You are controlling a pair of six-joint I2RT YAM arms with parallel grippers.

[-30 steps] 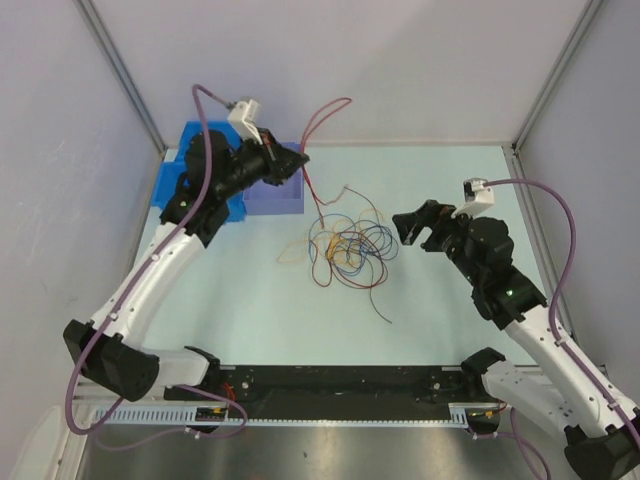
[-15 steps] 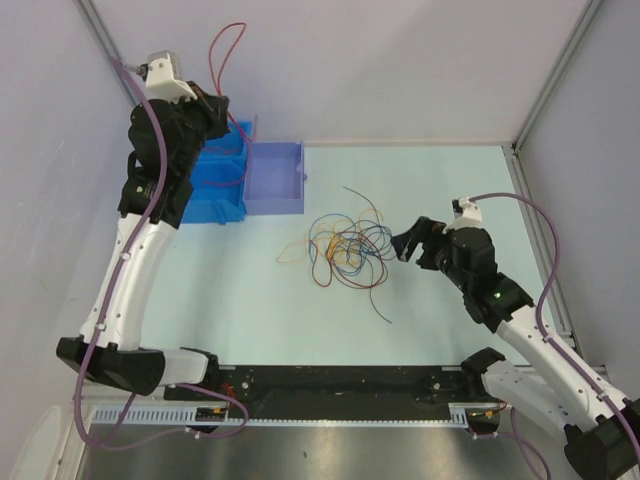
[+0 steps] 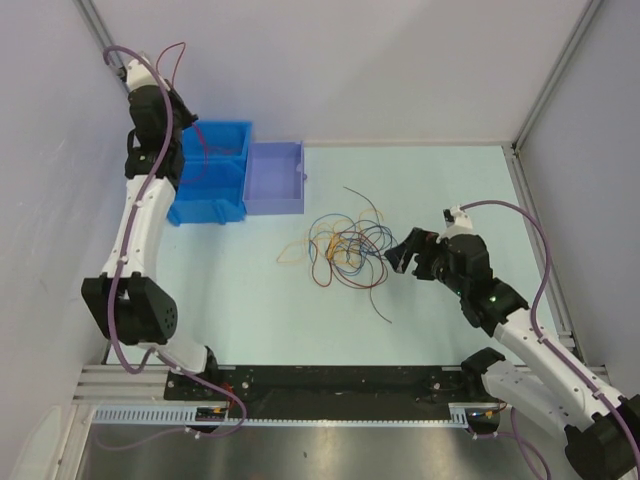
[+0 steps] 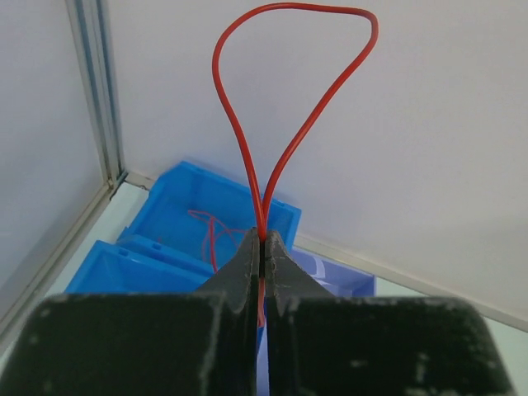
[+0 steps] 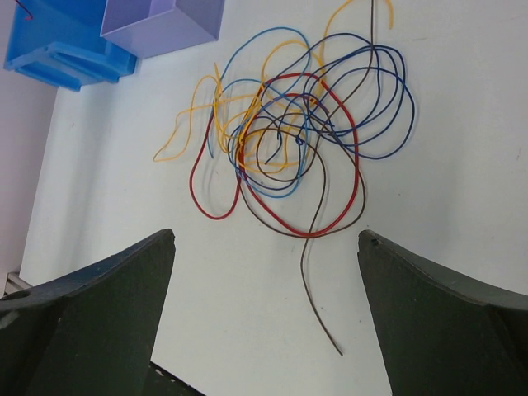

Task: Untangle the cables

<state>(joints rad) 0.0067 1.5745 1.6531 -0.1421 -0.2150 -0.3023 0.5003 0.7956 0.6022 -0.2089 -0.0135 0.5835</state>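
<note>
A pale green table (image 3: 240, 300) sat boxed in by plain grey walls (image 3: 400, 60), with a blue bin (image 3: 228, 130) and a purple bin (image 3: 272, 205) side by side at its far left and the cables (image 3: 345, 245) lying in a loose tangle near the middle. The left arm stretched up into the far-left corner above the blue bin, its left gripper (image 4: 262, 243) pinched tight on a red cable (image 4: 215, 66) that looped upward from the fingertips. The right arm leaned in low from the right, the right gripper (image 3: 403, 250) just beside the tangle with jaws spread wide, holding nothing.
</note>
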